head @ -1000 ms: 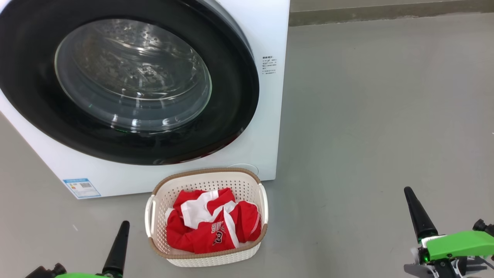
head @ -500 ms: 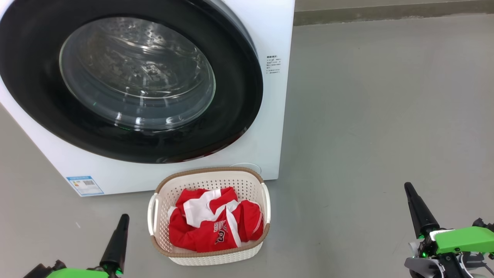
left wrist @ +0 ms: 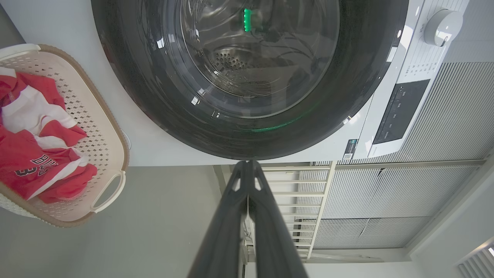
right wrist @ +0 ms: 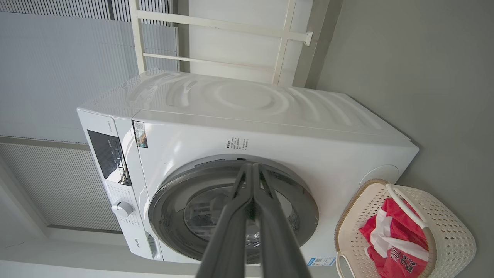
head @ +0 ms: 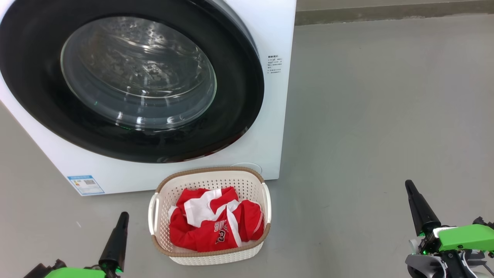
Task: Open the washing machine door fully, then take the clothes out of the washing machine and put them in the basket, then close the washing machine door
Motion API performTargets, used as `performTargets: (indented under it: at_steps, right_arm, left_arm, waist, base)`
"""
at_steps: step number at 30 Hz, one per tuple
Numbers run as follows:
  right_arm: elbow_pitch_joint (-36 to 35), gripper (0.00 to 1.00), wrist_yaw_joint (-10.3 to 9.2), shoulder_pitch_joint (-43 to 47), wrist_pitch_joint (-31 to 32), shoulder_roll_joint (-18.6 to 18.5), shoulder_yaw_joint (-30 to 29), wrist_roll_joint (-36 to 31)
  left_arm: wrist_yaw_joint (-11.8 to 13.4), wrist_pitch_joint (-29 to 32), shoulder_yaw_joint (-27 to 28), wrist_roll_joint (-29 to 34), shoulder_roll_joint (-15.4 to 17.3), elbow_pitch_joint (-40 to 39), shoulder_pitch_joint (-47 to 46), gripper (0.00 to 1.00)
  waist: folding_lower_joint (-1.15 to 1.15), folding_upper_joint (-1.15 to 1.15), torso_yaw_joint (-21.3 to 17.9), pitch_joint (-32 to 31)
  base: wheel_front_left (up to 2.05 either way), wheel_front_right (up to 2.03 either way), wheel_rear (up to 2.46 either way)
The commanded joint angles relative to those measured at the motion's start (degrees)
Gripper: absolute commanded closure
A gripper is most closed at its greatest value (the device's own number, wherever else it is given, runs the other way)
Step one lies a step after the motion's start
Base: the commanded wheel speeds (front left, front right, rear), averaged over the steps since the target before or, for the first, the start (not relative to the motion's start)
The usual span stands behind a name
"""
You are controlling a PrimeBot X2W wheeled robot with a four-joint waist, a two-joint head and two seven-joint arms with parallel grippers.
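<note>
Centrally, the clothes [head: 214, 226], a crumpled red-and-white jersey, lie inside the basket [head: 210, 170], below its brown rim. The basket stands on the floor [head: 366, 116] just beside the lower front edge of the washing machine [head: 276, 116], near its right-hand corner in the head view; whether the rim touches the white panel cannot be told. The washing machine door [head: 241, 96] lies shut, its black ring flat against the machine front, the steel drum [head: 135, 65] visible through the glass. A blue label [head: 85, 184] marks the opposite lower corner. Open grey floor extends to the right of the machine as far as the wall base [head: 386, 15], and in front of the basket on both sides. The left gripper [head: 123, 217] hangs low to the left of the basket, apart from it, fingers [left wrist: 227, 224] pressed together and holding nothing. The right gripper [head: 409, 186] stands well apart over bare floor to the right, likewise closed and empty.
</note>
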Motion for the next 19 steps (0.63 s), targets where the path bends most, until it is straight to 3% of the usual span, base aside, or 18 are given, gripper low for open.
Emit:
performTargets:
  at_steps: [1, 19]
  right_arm:
    - [-1.39, 1.00, 0.03, -2.54, 0.32, -0.79, 0.91, 0.33]
    - [-1.37, 1.00, 0.03, -2.57, 0.60, -0.55, 0.56, 0.04]
  left_arm:
    - [-0.42, 0.26, 1.97, -0.40, 0.99, -1.16, -2.26, 1.00]
    - [-0.42, 0.26, 1.97, -0.41, 0.99, -1.17, -2.26, 1.00]
  waist:
    - [0.00, 0.00, 0.00, 0.00]
    - [0.00, 0.00, 0.00, 0.00]
  base:
    - [0.00, 0.00, 0.00]
    - [0.00, 0.00, 0.00]
